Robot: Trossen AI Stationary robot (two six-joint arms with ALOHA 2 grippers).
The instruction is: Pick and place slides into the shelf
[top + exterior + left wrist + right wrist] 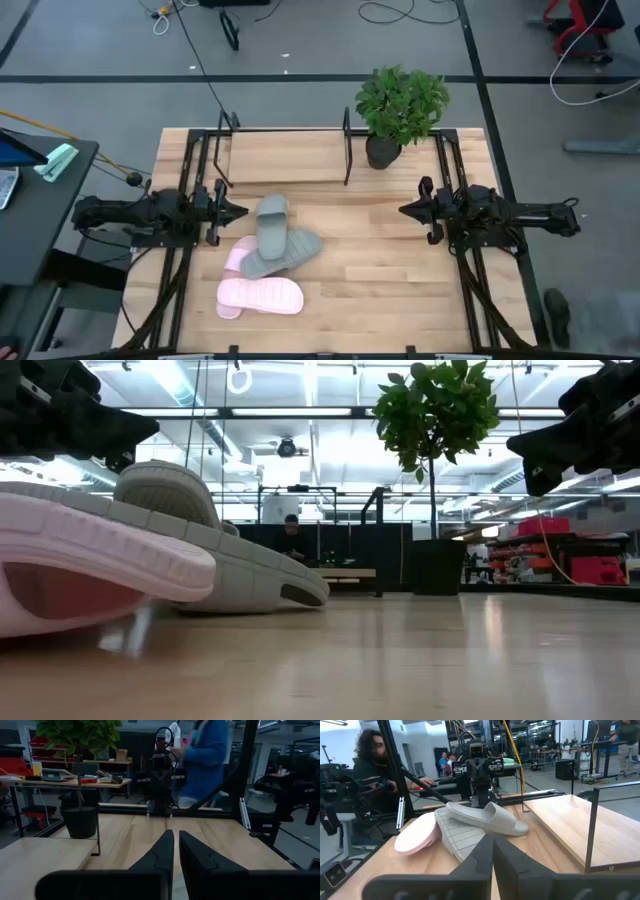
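Both arms were parked facing each other across the table (400, 280), nothing started yet by the look of it. Left tool (236, 211) sat left of centre in the high view, clenched with nothing between its fingers. Right tool (407, 210) sat right of centre, also clenched and empty. My read: neutral start pose, tips pointed inward so either arm could reach the pile.

The slides were heaped in the lower-left middle of the high view. One grey-green slide (272, 222) lay roughly upright in frame, its lower end resting on a second grey-green slide (285, 252) that ran diagonally. One pink slide (260, 296) lay flat along the bottom of the pile, apart from the greens or barely touching; I couldn't tell. The other pink slide (238, 257) was partly tucked under the diagonal green one, much of it showing. In the right wrist view the upper green one (487, 817) sat sole-down over an overturned one with its tread showing (462, 837).

The shelf (285, 155) stood at the upper centre of the high view, board bare, black uprights at each end. A potted plant (398, 110) stood just right of it, near the right upright.

The pile sat closer to my left arm, so I judged the top green slide the obvious first pick. Stacking meant a grab lower down could drag the others.
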